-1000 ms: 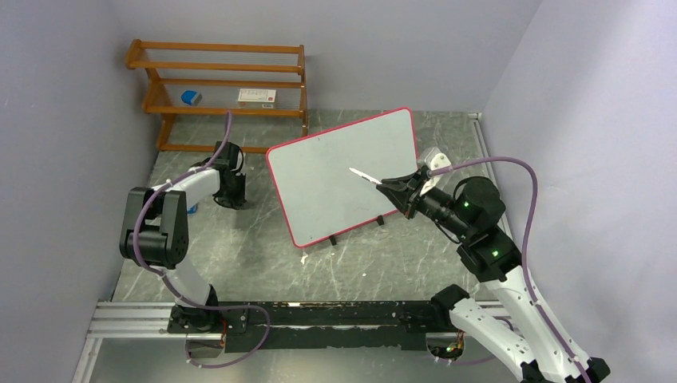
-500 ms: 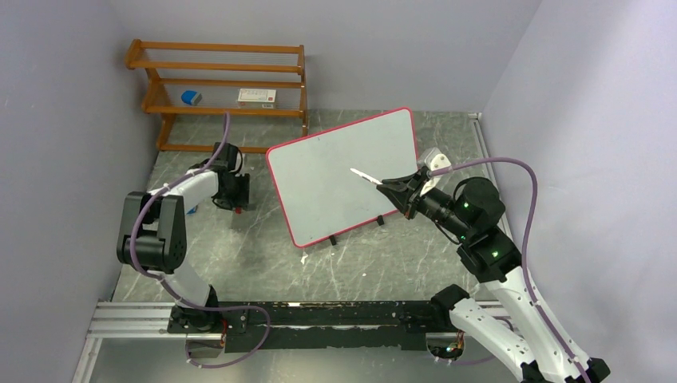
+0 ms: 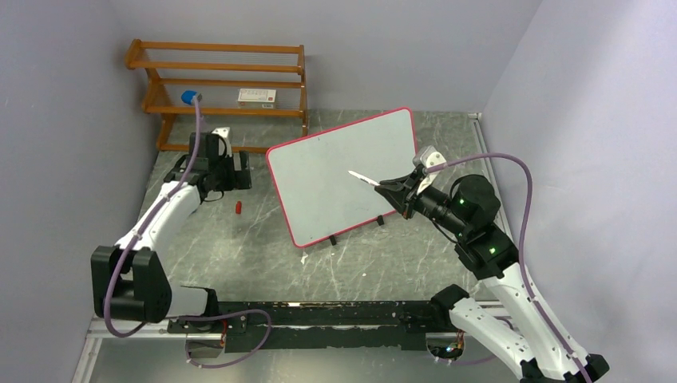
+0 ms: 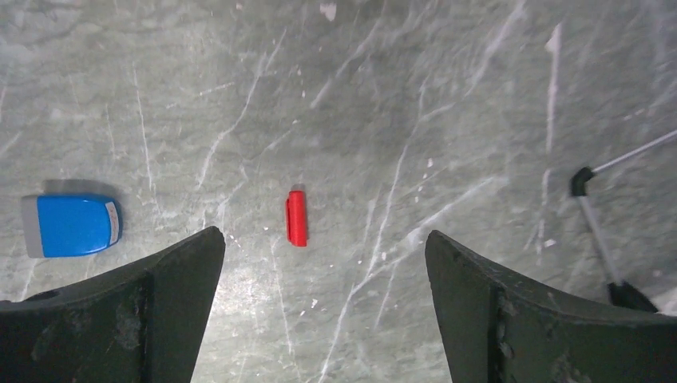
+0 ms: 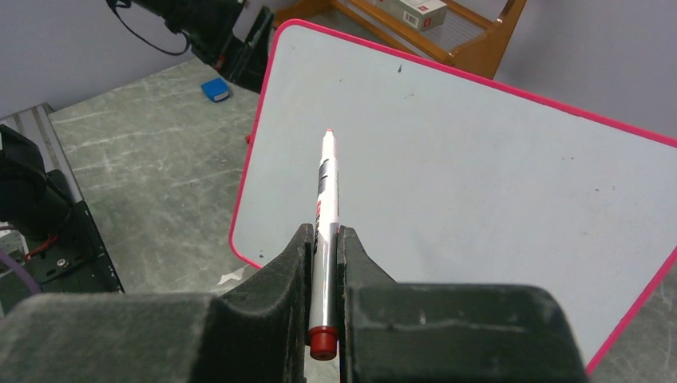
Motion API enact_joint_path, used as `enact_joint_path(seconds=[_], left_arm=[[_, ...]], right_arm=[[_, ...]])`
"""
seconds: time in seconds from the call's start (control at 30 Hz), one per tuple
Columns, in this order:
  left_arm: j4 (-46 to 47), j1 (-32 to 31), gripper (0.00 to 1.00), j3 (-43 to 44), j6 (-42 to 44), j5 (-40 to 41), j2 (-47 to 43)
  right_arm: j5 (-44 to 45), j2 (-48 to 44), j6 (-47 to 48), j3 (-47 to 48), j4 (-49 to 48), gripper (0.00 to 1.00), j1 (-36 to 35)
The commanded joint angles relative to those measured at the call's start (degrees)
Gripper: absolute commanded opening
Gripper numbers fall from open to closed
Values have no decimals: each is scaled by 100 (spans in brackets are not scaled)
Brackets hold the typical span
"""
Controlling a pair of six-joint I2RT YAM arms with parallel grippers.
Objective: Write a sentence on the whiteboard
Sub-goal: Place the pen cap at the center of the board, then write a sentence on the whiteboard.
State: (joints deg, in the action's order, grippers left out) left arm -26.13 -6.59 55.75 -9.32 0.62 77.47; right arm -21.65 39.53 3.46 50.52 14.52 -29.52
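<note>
Barely begun: clamps the uncapped marker in the clenched right pincer, tip pointed at the whiteboard, propped mid-counter and blank, no word of the sentence showing. Leaves the red cap lying on the counter below the left pincer, spread wide and empty, near a small blue block. Leaves all the writing to do.

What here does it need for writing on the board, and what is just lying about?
Job: whiteboard; marker in the right gripper; red cap.
Lying about: blue block; wooden rack; box on it.
</note>
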Motion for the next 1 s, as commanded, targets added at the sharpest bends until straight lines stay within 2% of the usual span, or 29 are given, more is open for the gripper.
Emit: enact_joint_path(seconds=[0.0,0.13,0.27,0.47,0.6,0.73,0.83,0.97], left_arm=[[448,257,99,78,-305,-549,-460],[683,501,99,188,-479,-1407,-722],[1205,910,99,117,-805,-2634,-916],[3327,1266,96,-221,-1947,-5226,-693],[4436,1266,93,-327,-2573,-5999,-526],[5377,1117,88,-460,-3165,-6368,-266],[5108,868,83,-240,-2897,-6446,-13],[4070,495,76,302,-2041,-6425,355]], right_arm=[[-99,21,-74,228,20,0,38],[-195,148,-29,349,122,0,36],[-291,177,-102,302,2,0,41],[-496,221,-333,132,-341,0,34],[-586,303,-307,194,-301,0,33],[-666,335,-337,142,-390,0,33],[-762,359,-528,74,-554,0,28],[-788,404,-568,72,-601,0,29]])
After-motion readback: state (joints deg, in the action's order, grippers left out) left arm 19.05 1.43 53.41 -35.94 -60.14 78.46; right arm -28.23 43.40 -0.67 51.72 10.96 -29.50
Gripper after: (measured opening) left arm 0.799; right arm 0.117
